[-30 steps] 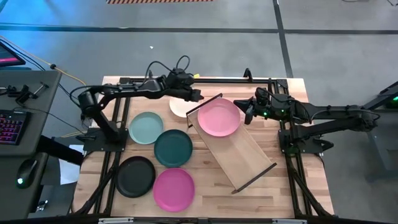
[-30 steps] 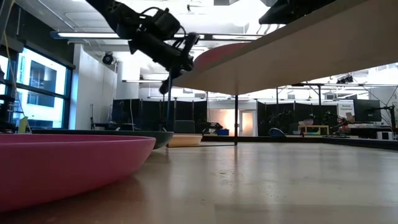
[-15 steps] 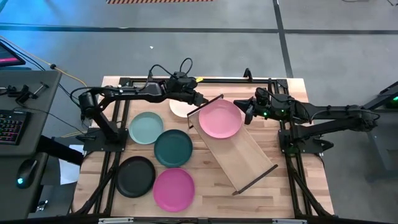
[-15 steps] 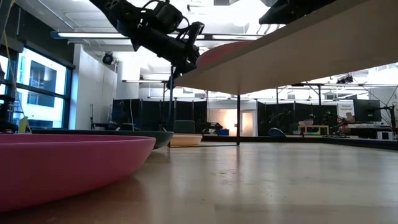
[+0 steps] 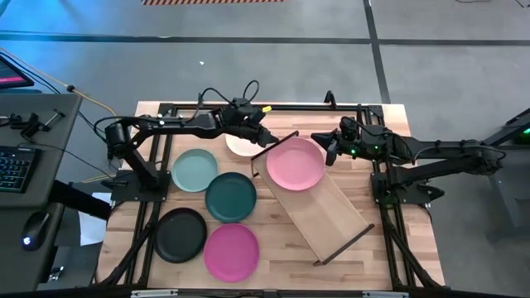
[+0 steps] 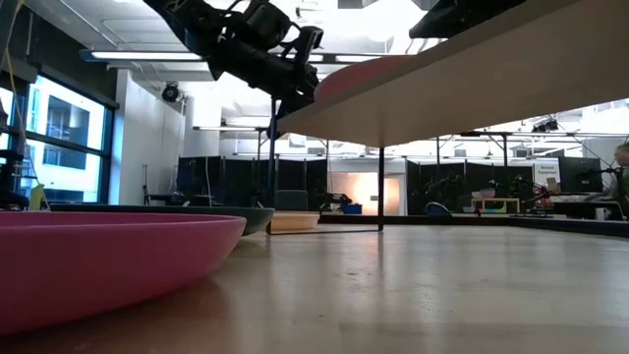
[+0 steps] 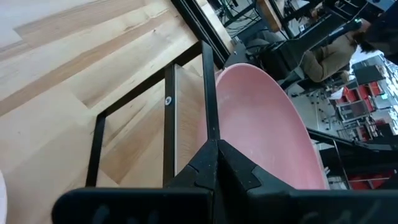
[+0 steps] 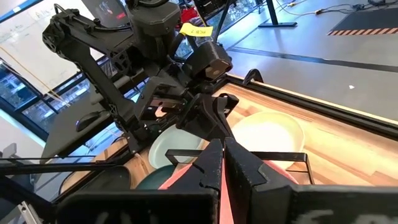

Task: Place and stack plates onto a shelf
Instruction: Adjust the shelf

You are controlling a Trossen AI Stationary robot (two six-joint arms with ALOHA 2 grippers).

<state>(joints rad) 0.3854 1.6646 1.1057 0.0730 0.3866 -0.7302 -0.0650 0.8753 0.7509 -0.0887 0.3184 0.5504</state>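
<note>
From overhead I've got the shelf [image 5: 319,211] lying diagonally across the table [image 5: 414,248], running from about the centre out toward five o'clock, its near dark end frame up at the eleven o'clock end. The light pink plate [image 5: 296,164] sits on that upper end of the board. My left gripper [image 5: 267,139] is right at the shelf's end frame, at ten o'clock from the pink plate, fingers pinched fully together; on the left wrist camera the closed tips [image 7: 214,163] line up against the frame bar with the pink plate [image 7: 267,130] just beyond. I can't tell if they actually touch the frame. My right gripper [image 5: 330,155] is at one to two o'clock of the pink plate, just beside its rim, also clamped shut with nothing in it. The cream plate [image 5: 242,145] lies at twelve o'clock of the table, partly under the left arm. Pale teal plate [image 5: 194,170], dark green plate [image 5: 231,196], black plate [image 5: 181,234] and magenta plate [image 5: 232,252] are flat on the table, off toward eight o'clock of the shelf.
</note>
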